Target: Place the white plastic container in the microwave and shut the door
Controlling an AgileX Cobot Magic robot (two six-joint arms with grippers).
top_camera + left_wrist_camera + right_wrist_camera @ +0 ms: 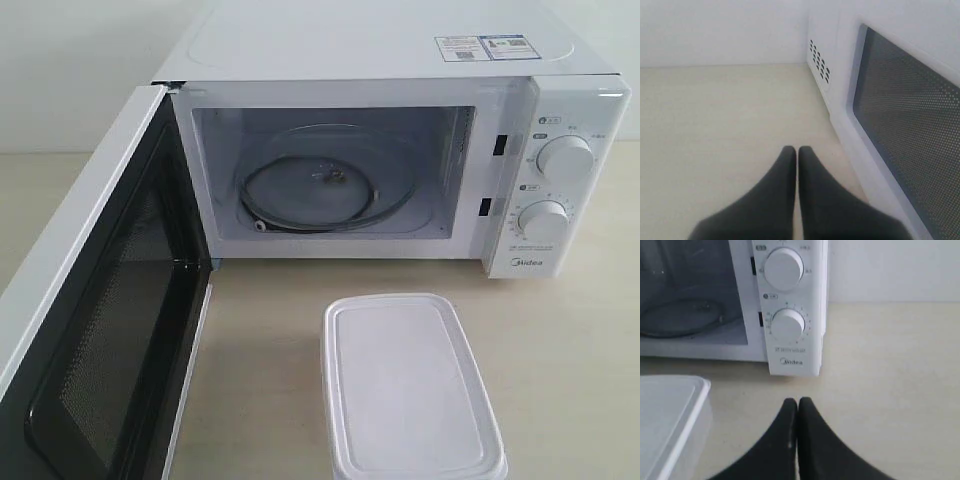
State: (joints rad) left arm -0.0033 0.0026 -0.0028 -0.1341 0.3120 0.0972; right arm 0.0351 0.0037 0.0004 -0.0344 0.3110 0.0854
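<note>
The white plastic container point(408, 385) sits lidded on the beige table in front of the microwave point(370, 60), right of its middle. The door point(95, 330) stands swung wide open to the left, its mesh window facing inward. Inside the cavity lies the glass turntable point(325, 190). Neither gripper shows in the exterior view. My left gripper point(797, 152) is shut and empty over bare table, beside the door's outer face point(910, 125). My right gripper point(797, 403) is shut and empty, with the container's corner point(670, 415) to one side and the knob panel point(785, 315) ahead.
Two round knobs point(560, 160) sit on the microwave's right panel. Vent holes point(820, 61) mark the microwave's side. A white wall stands behind. Bare beige tabletop point(570, 340) lies right of the container and between it and the open door.
</note>
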